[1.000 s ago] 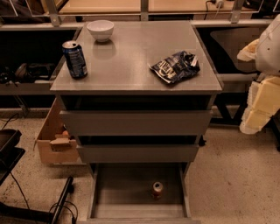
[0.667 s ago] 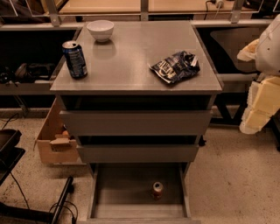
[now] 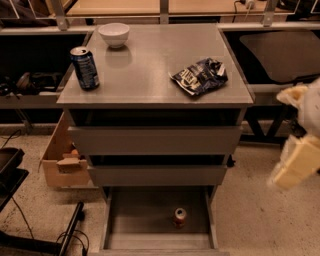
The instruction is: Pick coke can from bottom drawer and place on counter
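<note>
At the far left, a black piece of equipment (image 3: 9,167) sits on the speckled floor with dark cables (image 3: 70,239) trailing near it. Just beside the cabinet's left flank stands an open cardboard box (image 3: 56,167). On the counter (image 3: 150,70), close to its left edge, a dark blue soda can (image 3: 85,67) stands upright. A white bowl (image 3: 114,34) sits behind it and a little to the right, near the back edge, well apart from the can. Beyond the counter runs a tan wooden tabletop (image 3: 120,6). Below the counter, the top drawer (image 3: 155,140) and middle drawer (image 3: 157,175) show their grey fronts, each out only a little. The bottom drawer (image 3: 135,217) is pulled well out, with its flat grey floor in view. The coke can (image 3: 180,216) stands upright on that floor, right of centre and nearer the drawer's open front than its back, touching neither side wall. Back on the counter, toward its right side, a crumpled dark blue chip bag (image 3: 199,76) lies flat, well apart from the blue can and bowl. At the far right, off the cabinet's right side and over the floor, the cream-coloured gripper (image 3: 296,162) hangs at about the height of the two upper drawers, well away from the coke can. It appears as a smeared shape, and it is open.
</note>
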`<state>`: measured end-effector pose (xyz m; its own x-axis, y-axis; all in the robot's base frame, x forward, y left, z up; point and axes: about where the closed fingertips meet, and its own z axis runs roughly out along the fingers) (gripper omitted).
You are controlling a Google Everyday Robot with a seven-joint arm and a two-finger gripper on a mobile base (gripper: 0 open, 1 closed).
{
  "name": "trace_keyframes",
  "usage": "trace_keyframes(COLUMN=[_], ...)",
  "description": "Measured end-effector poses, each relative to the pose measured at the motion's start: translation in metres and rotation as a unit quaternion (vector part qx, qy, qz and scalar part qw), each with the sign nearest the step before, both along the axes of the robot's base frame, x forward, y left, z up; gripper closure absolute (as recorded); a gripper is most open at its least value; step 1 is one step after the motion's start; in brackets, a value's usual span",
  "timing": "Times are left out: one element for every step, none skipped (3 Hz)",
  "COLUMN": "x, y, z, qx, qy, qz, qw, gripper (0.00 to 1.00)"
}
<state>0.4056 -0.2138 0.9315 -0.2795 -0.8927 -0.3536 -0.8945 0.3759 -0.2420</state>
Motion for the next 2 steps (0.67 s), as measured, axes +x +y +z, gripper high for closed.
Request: trace_keyframes(x=[-0.033,-0.053], y=[-0.009,-0.014], z=[-0.061,-0.140], qx=[0.066,0.143], qy=[-0.017,-0.019], qz=[-0.008,-0.034], qw=[0.9976,0.9890], gripper=[0.00,0.00])
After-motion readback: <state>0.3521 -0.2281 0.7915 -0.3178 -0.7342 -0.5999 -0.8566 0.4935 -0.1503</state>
